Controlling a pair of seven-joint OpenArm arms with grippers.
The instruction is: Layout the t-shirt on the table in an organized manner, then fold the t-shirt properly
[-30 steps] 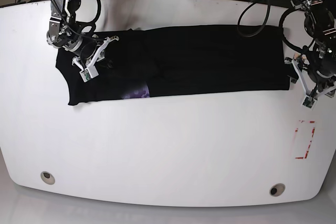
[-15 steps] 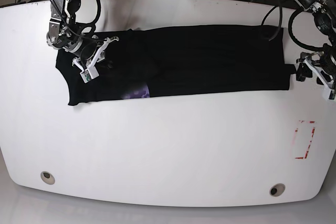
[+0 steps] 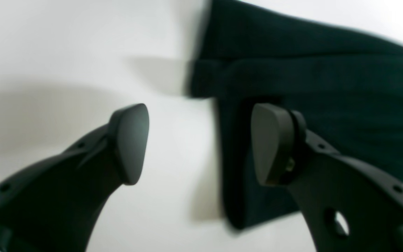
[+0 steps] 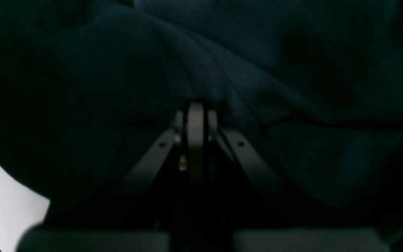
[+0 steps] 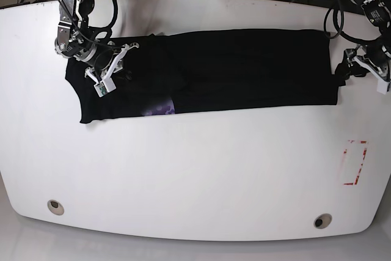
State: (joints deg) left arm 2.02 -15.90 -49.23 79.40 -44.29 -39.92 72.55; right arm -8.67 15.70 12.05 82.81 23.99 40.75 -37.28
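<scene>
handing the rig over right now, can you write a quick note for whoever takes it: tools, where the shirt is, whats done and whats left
Right tool: shut, holding nothing, above the t-shirt near its collar end; its wrist view shows the jaws closed with black fabric below them.
Left tool: open, holding nothing, at the shirt's hem end, one pad over the cloth edge and one over bare table.
Shirt: lies as a long band across the far half of the table, a purple patch showing at its near edge.
Done: laid out and apparently folded lengthwise into a band.
Left: grasp the hem end, fold end to end, tidy up.
</scene>
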